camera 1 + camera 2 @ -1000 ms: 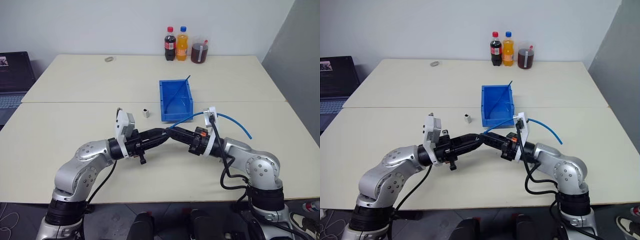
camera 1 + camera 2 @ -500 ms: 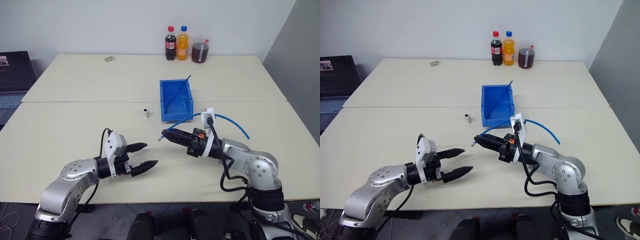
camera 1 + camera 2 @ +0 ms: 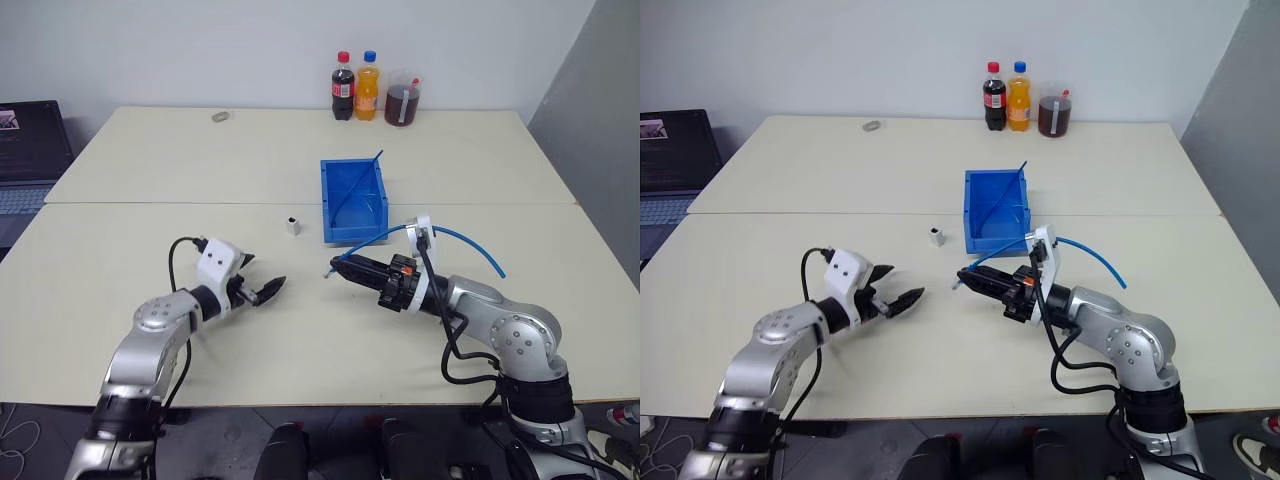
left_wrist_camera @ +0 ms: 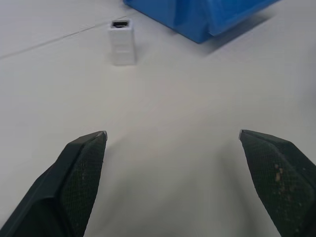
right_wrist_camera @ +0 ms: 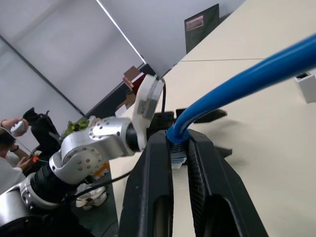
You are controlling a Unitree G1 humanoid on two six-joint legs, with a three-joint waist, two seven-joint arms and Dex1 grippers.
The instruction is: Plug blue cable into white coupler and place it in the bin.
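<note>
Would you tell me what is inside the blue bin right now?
Inside the bin only its thin blue rod shows, slanting across the bare floor. The near wall hides the strip of floor just behind it, so that part cannot be checked.

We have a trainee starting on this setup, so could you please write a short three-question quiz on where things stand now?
1. True or false: the white coupler lies inside the bin.
2. What is the right gripper clamping?
3. The left gripper is: A open, B shut on the coupler, C shut on nothing.

Key: 1 false, it stands on the table beside the bin. 2 the blue cable, near its plug. 3 A.
</note>
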